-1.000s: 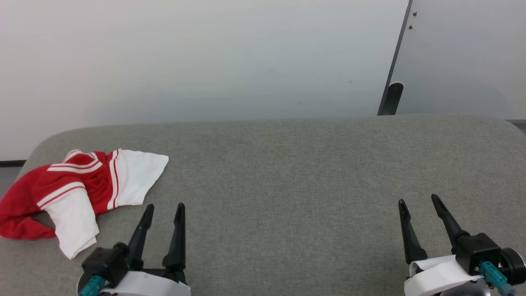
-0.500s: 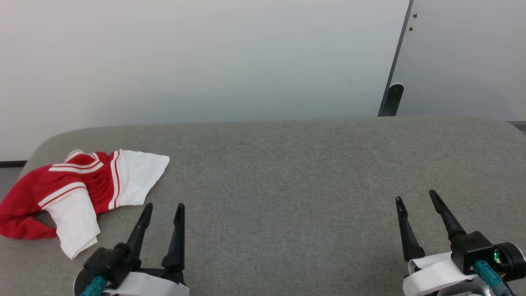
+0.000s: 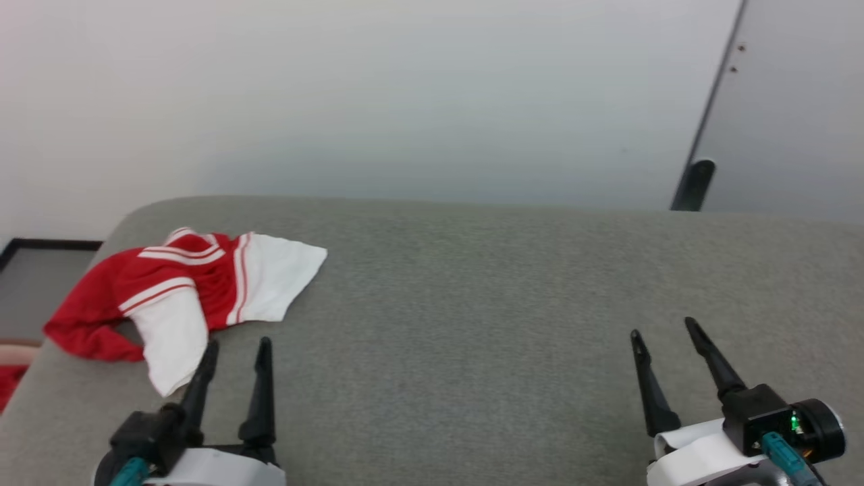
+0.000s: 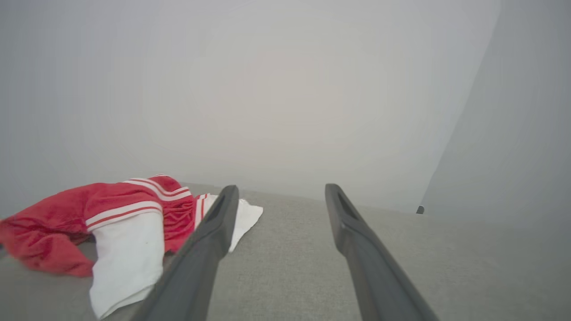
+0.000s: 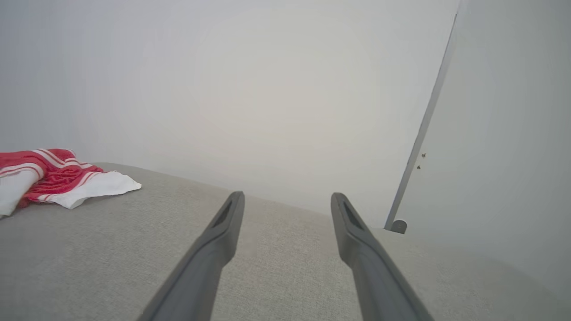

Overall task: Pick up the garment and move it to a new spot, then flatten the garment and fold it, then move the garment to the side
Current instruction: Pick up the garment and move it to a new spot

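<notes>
A: What's just changed?

B: The head camera has swung left, so everything slid right in its view. The garment (image 3: 182, 290) hasn't moved. It lies crumpled at the left end of the worktop (image 3: 472, 304).

A: And the grippers?

B: The left gripper (image 3: 238, 343) is spread wide and empty, now just beside the garment's near corner. The right gripper (image 3: 662, 329) is also wide and empty, well apart at the near right. Pickup hasn't begun, and I'd say the left arm is best placed for it.

A crumpled red jersey shirt with white short sleeves (image 3: 196, 290) lies at the left end of the grey fabric-covered tabletop (image 3: 472, 304). The left gripper (image 3: 238, 342) gapes just beside it, and the right gripper (image 3: 662, 328) gapes well apart.
</notes>
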Available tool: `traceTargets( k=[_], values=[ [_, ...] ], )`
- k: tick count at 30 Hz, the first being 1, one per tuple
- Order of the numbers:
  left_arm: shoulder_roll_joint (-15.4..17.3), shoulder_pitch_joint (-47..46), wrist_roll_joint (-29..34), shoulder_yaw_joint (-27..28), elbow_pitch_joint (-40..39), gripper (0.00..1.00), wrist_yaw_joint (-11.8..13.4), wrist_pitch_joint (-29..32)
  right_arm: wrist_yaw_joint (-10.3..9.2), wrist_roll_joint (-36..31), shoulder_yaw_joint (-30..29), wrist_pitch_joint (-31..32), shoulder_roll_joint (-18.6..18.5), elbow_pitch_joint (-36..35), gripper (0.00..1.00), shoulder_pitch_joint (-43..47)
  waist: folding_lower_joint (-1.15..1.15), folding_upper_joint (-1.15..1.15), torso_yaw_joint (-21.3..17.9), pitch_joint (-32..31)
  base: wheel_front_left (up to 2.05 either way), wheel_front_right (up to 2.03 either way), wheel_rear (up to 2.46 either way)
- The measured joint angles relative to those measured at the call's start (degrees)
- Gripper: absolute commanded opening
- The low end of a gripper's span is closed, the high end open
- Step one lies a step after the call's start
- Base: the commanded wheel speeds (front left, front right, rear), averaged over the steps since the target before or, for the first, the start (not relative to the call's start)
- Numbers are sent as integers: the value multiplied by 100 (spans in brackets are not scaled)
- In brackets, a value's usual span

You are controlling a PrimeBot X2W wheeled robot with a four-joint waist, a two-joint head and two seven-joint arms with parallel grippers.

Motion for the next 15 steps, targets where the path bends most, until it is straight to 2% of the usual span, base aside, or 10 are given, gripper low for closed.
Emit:
traceTargets(
  k=[15],
  values=[
    [110, 336, 165, 726, -64, 100, 0, -14, 1, 216, 560, 0, -4, 124, 100, 34, 0, 0, 1128, -233, 0, 0, 0]
  ],
)
